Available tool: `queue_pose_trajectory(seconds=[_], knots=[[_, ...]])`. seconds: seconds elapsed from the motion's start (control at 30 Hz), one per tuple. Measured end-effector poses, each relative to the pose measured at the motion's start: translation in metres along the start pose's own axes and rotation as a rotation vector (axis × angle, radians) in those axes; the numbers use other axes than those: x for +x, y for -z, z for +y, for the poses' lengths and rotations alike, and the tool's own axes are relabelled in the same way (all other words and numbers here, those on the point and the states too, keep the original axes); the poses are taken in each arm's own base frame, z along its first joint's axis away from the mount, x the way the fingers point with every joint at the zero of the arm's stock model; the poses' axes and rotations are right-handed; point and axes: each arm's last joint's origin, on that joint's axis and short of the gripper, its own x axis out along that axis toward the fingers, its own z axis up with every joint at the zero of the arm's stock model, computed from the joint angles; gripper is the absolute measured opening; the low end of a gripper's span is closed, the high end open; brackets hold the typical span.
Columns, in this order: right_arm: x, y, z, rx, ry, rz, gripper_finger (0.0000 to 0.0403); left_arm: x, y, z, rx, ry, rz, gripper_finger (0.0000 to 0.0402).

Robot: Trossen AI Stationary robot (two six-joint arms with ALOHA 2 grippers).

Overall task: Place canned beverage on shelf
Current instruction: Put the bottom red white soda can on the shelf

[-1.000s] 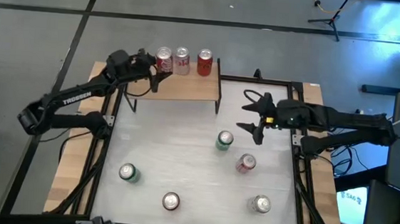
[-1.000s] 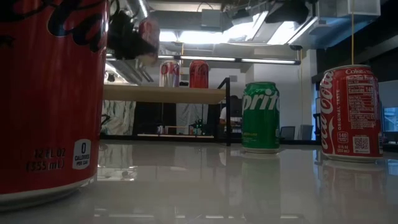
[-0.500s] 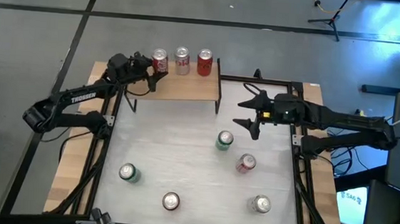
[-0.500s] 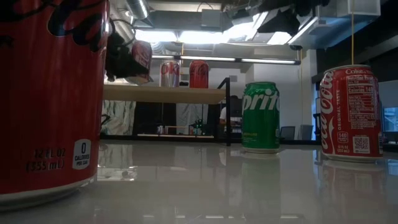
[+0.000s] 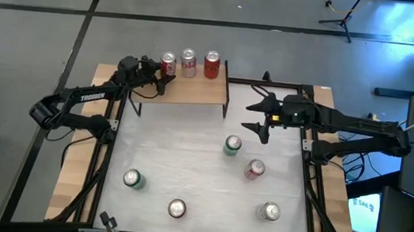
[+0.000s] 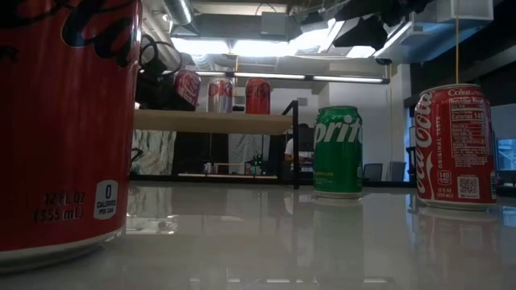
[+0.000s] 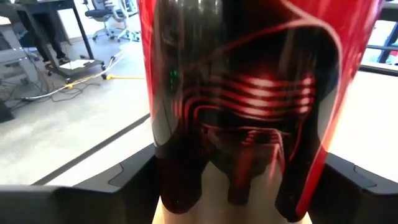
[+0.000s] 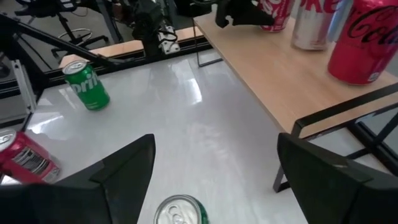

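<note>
High view first, reading from the frame's left: my left arm reaches up toward the upper centre-left, and the left claw [image 5: 159,71] is clamped on a red can [image 5: 168,63] at the left end of the shelf [image 5: 194,91]. That can stands upright, its long axis vertical, and it sits directly ahead of the claw, between the fingers, so the left arm is plainly the one in charge of it. In the left wrist view the red can [image 7: 249,106] fills the picture with a dark finger [image 7: 134,180] on each side of its base and pale wood showing beneath, so I judge it is over the board and at or very near the surface; I cannot tell for certain that it has touched down.

Just right of it along the shelf's back edge stand a silver can [image 5: 187,62] and another red can [image 5: 212,64], the three making a close row. The silver one is near the held can, so I would let go and back out without sweeping toward it.

Further right in the frame, the right claw [image 5: 260,117] hangs over the worktop [image 5: 181,158] with its fingers spread wide and nothing in them, just right of the shelf's end. A green can [image 5: 232,145] stands just below it in the picture, with more cans lower down; that arm is the nearer one for the green can.
</note>
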Motion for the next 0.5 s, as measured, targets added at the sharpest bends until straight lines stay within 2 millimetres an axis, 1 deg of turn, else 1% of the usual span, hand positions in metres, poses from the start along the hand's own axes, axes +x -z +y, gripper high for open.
queue_pose_trajectory(seconds=[0.2, 0.5], knots=[[0.0, 0.0, -0.0001, 0.0, 0.0, 0.0, 0.0331, 0.0001, 0.0002, 0.0001, -0.001, -0.001, 0.001, 0.0314], [-0.0001, 0.0, 0.0, -0.001, 0.0, 0.0, 0.0331, 0.0001, 0.0004, 0.0003, -0.009, -0.008, 0.004, 0.0318]])
